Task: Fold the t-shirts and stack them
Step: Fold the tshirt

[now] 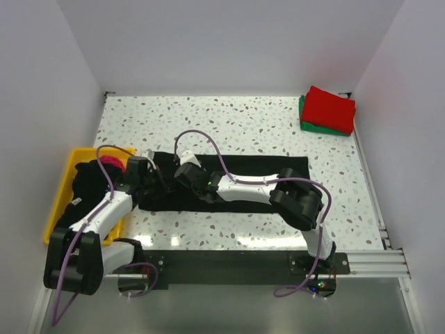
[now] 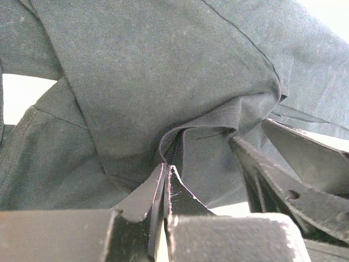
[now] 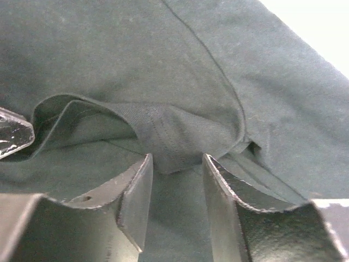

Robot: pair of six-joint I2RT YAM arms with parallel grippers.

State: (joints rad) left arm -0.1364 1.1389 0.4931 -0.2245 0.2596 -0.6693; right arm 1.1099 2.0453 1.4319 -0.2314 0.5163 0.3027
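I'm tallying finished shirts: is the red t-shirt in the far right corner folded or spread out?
Folded: the red t-shirt is a compact rectangle lying on a folded green t-shirt at the corner of the table.

The bench (image 1: 278, 125) has a white top speckled with grey and brown and is walled in by plain white panels on the left, far and right sides. A black t-shirt (image 1: 261, 165) lies spread flat across its middle as a long band running left to right, with its left end rumpled. A yellow bin (image 1: 61, 191) sits on the left edge, just beside that end of the shirt. In the far right corner, well apart from both, a folded green t-shirt (image 1: 306, 125) lies on the top with a folded red t-shirt (image 1: 330, 109) stacked on it. A black rail (image 1: 229, 263) runs along the near edge.
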